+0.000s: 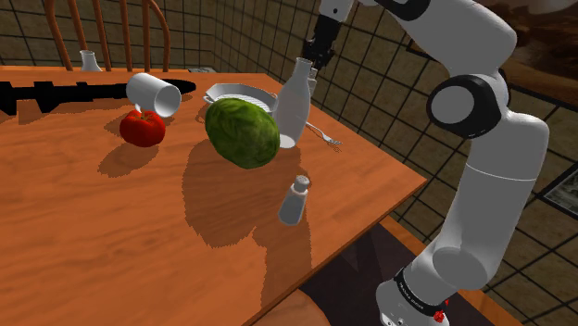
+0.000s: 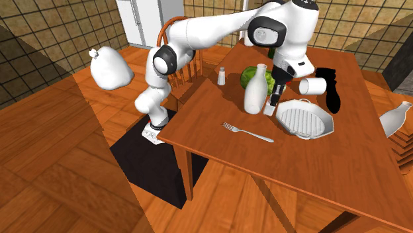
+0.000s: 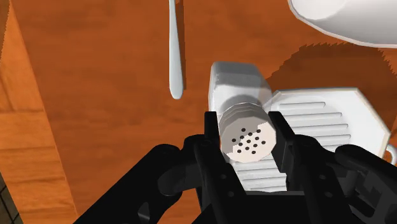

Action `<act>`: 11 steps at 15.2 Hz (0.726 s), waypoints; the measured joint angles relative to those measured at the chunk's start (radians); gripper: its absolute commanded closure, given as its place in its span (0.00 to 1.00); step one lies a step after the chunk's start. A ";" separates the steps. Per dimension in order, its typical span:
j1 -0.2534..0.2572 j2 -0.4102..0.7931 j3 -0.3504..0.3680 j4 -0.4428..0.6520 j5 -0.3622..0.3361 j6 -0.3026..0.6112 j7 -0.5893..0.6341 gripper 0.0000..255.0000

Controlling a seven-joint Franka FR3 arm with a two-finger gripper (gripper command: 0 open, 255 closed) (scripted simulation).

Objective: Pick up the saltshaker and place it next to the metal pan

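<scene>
— Where do we have the saltshaker [image 3: 236,79]?
— Upright between our fingers [image 3: 211,137], which pinch its perforated cap from both sides. Its long axis runs straight away from the gripper [image 3: 245,124], base toward the table [image 3: 95,95].
— And the pan [image 3: 331,95]?
— The white ridged one lies just beside the shaker, on one finger's side; whether they touch we cannot tell. (The fork [image 3: 175,57] lies on the shaker's other side, apart from it.)
— Is the base down?
— We cannot tell. We judge the placing nearly done. What matters is that the axis lines up with the fingers, so a release and a straight retreat should leave it standing.
— The other shaker [image 1: 295,199]?
— Near the table's edge, well apart from ours.
</scene>
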 measured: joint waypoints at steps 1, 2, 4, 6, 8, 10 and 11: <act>0.001 -0.004 0.000 -0.018 -0.001 0.014 -0.002 1.00; 0.002 -0.012 0.000 -0.041 -0.002 0.029 -0.003 1.00; 0.002 -0.023 -0.001 -0.085 -0.003 0.061 -0.009 1.00; 0.006 -0.044 -0.001 -0.145 -0.005 0.101 -0.012 1.00; 0.011 -0.059 0.000 -0.195 -0.007 0.136 -0.011 1.00; 0.011 -0.071 0.000 -0.237 -0.008 0.166 -0.015 1.00; 0.012 -0.080 0.000 -0.265 -0.009 0.185 -0.018 1.00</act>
